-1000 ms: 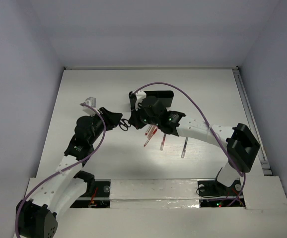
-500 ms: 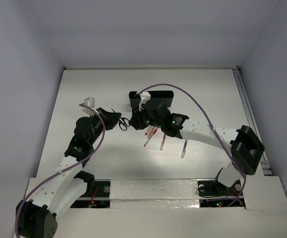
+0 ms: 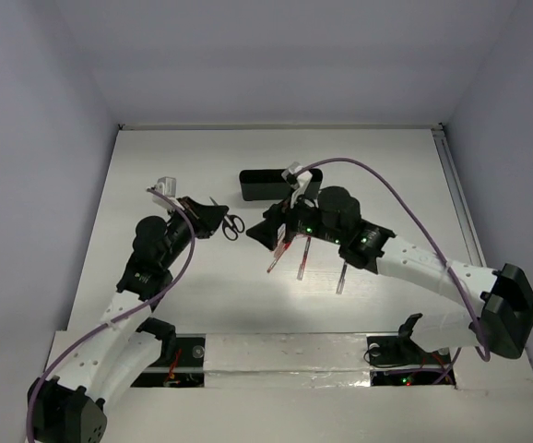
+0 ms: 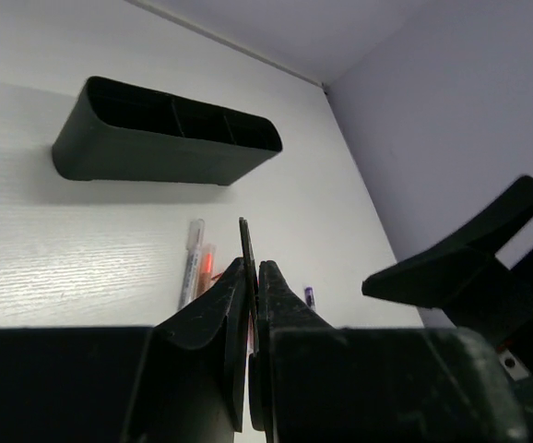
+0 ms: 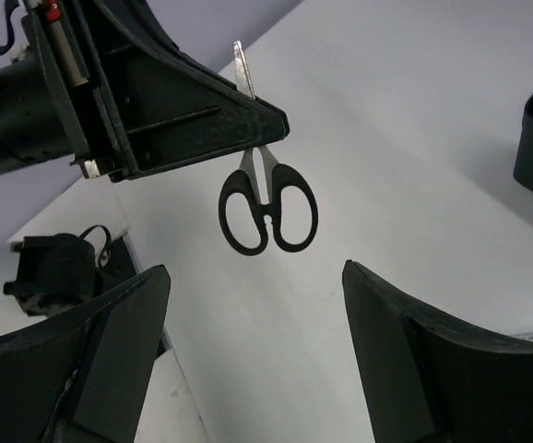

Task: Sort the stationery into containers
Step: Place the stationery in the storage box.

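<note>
Small black-handled scissors point(image 3: 231, 224) hang above the table, with my left gripper point(image 3: 219, 220) shut on their blades. In the left wrist view the blade point(image 4: 244, 242) sticks up between the closed jaws of the left gripper point(image 4: 253, 269). My right gripper point(image 3: 271, 233) stands open, just right of the scissors and apart from them. Seen from the right wrist, the handles point(image 5: 268, 209) dangle ahead of the right gripper point(image 5: 257, 341). Several thin pens point(image 3: 278, 251) point(image 3: 302, 261) point(image 3: 341, 277) lie on the table. The long black tray point(image 3: 268, 185) sits behind them.
The tray point(image 4: 160, 148) has dividers inside, and pens point(image 4: 193, 269) lie in front of it. Purple cables arc over both arms. The table's back wall is close behind the tray. The right arm's forearm point(image 3: 405, 263) hangs over the right side of the table.
My right gripper has opened, let go of the scissors and drawn back to the right. My left gripper has closed on the blades and now holds the scissors alone.
</note>
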You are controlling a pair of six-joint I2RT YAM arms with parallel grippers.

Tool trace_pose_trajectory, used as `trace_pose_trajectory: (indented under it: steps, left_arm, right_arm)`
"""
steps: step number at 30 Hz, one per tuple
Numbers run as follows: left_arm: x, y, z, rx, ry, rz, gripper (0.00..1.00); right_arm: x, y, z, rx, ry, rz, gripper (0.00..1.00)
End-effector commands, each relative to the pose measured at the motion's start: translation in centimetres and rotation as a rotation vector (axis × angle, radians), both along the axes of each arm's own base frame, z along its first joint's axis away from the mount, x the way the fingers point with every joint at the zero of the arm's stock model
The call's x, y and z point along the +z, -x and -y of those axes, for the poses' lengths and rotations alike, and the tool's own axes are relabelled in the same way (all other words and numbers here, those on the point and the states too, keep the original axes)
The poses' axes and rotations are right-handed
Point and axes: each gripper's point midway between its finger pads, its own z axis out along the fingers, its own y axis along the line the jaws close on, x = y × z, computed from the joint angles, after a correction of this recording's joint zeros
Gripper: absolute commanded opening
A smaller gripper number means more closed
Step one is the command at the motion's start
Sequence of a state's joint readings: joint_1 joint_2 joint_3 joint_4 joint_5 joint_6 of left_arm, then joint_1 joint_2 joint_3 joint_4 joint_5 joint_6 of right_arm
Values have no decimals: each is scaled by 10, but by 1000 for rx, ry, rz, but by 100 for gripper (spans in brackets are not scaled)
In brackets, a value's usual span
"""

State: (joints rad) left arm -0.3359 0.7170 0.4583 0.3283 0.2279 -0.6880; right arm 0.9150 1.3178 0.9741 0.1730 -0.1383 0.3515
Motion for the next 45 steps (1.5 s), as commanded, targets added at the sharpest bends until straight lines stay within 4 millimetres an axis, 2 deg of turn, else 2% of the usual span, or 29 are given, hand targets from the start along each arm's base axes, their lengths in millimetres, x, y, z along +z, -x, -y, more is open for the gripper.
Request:
trace_pose_trajectory:
  steps: [1, 2, 3, 4, 5, 6, 7, 8, 12, 13, 15, 17, 22, 25, 31, 32, 34, 35, 37, 38, 42, 45]
  left_arm:
    - [43, 7, 15, -114, -10, 141, 0]
    - [44, 13, 21, -166, -12, 149, 0]
    - [45, 16, 24, -190, -16, 163, 0]
    - [48, 18, 27, -213, -12, 180, 0]
    - [49, 23, 32, -255, -13, 191, 0]
    - [49, 24, 34, -274, -12, 194, 0]
    - [53, 26, 37, -296, -9, 213, 0]
    - [52, 31, 44, -342, -5, 212, 0]
    - [58, 39, 55, -419, 24, 243, 0]
    - [60, 42, 58, -437, 31, 252, 0]
    - [62, 44, 61, -451, 35, 259, 0]
    - [64, 46, 63, -457, 36, 269, 0]
    - [67, 50, 68, -475, 48, 289, 0]
    - [67, 52, 72, -484, 54, 287, 0]
    - [67, 53, 75, -489, 55, 289, 0]
    - [67, 53, 75, -487, 52, 291, 0]
    - [68, 55, 77, -493, 53, 294, 0]
    - [68, 55, 76, -488, 52, 293, 0]
    - [67, 54, 75, -483, 49, 290, 0]
    - [67, 53, 75, -474, 48, 290, 0]
    - [70, 49, 65, -403, 40, 290, 0]
    - [78, 47, 56, -341, 24, 308, 35]
  right_arm:
    - [32, 4, 11, 153, -90, 121, 82]
    - [31, 3, 15, 179, -100, 107, 82]
    - [31, -12, 27, 169, -107, 102, 82]
    - [32, -3, 28, 256, -120, 94, 82]
    - [37, -3, 29, 288, -126, 104, 83]
    - [33, -2, 29, 320, -113, 93, 83]
    - [34, 9, 27, 390, -107, 96, 83]
    - [36, 11, 26, 416, -101, 109, 84]
    - [46, 13, 19, 470, -126, 103, 84]
    - [41, 11, 17, 474, -124, 85, 83]
    - [45, 12, 13, 492, -155, 70, 81]
    - [39, 18, 10, 533, -176, 13, 78]
    - [26, 12, 6, 524, -177, -22, 75]
    - [21, 17, -2, 549, -171, -39, 71]
    - [19, 21, -9, 561, -163, -45, 48]
    - [18, 20, -9, 561, -163, -45, 40]
    - [16, 23, -11, 566, -161, -50, 33]
    - [15, 23, -11, 563, -162, -50, 24]
    - [15, 21, -11, 549, -164, -51, 15]
    - [15, 20, -11, 543, -164, -54, 7]
    - [14, 15, -12, 507, -167, -67, 0]
    - [15, 8, -13, 469, -174, -59, 0]
